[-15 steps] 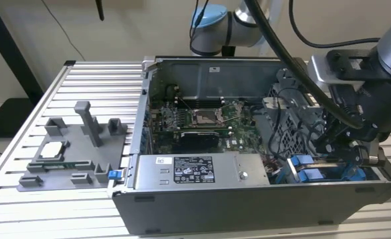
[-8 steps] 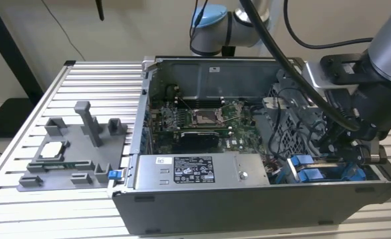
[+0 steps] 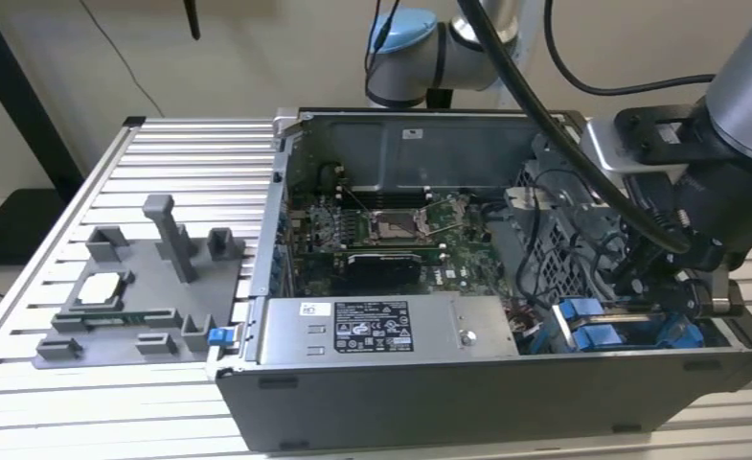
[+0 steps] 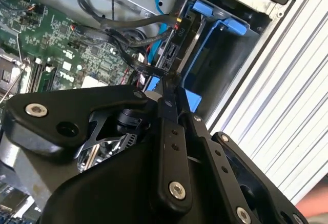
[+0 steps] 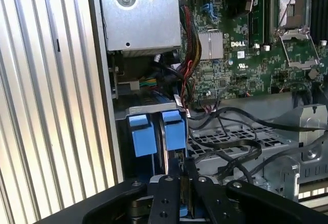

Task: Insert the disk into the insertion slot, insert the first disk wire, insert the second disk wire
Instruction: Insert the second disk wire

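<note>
- Disk, blue-framed, sits on edge in the insertion slot, lower centre of my first wrist view.
- Gripper: fingers closed together just beside the disk's connector edge.

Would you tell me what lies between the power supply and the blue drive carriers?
In the first wrist view, a bundle of coloured wires runs between the power supply and blue carriers.

Your arm has a silver-grey tube link, and its joint wears a light blue cap. Thick black cables run along it toward a black wrist block. Your gripper is matte black: flat bar fingers on linkage arms, each pinned with round silver screws and small holes.
</note>
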Tool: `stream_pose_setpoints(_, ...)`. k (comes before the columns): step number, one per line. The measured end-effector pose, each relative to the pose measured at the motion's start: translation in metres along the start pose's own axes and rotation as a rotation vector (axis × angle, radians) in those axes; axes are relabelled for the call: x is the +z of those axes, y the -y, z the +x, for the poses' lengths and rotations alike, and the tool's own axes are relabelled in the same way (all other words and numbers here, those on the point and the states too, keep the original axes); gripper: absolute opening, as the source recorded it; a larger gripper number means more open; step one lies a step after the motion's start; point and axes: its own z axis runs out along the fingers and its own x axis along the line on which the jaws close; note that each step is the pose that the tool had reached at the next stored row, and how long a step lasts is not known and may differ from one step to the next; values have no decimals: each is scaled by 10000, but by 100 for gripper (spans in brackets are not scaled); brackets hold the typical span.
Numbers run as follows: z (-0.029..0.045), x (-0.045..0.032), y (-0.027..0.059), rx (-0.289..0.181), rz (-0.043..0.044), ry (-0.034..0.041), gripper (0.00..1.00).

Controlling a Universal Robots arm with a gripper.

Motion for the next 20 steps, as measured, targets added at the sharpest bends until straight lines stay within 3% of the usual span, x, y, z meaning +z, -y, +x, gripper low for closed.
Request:
stream_pose_setpoints(8,3,18,-2,1,-7,-1,0)
stream_pose_setpoints(14,11,114,-12,-7,28,-1,0)
stream_pose_setpoints(20,-46,203,-17,-21,68,-67,0)
